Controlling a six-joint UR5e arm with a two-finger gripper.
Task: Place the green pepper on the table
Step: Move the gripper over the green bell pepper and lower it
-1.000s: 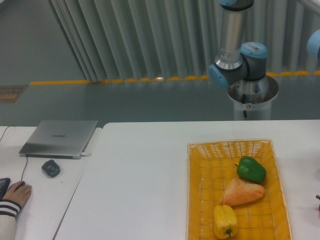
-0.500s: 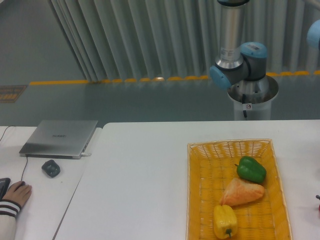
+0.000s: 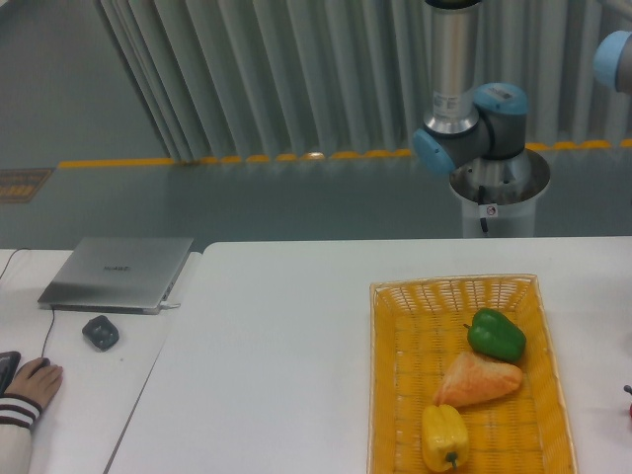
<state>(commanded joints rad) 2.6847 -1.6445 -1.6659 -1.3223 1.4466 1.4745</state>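
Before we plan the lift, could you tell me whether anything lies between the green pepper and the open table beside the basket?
The glossy dark-green bell pepper lies inside the woven yellow-orange basket, so the basket's low wall must be cleared to reach the white table. The orange-tan bread wedge sits close in front of it. Nothing covers the pepper. The claw is out of view.

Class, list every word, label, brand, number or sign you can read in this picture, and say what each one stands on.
Nothing here can be read with certainty.
Laptop: a faint brand mark on the closed lid, too blurred to read.
Robot base: a small round sticker, too small to read.
Basket, green pepper, bread, yellow pepper, mouse: no text.
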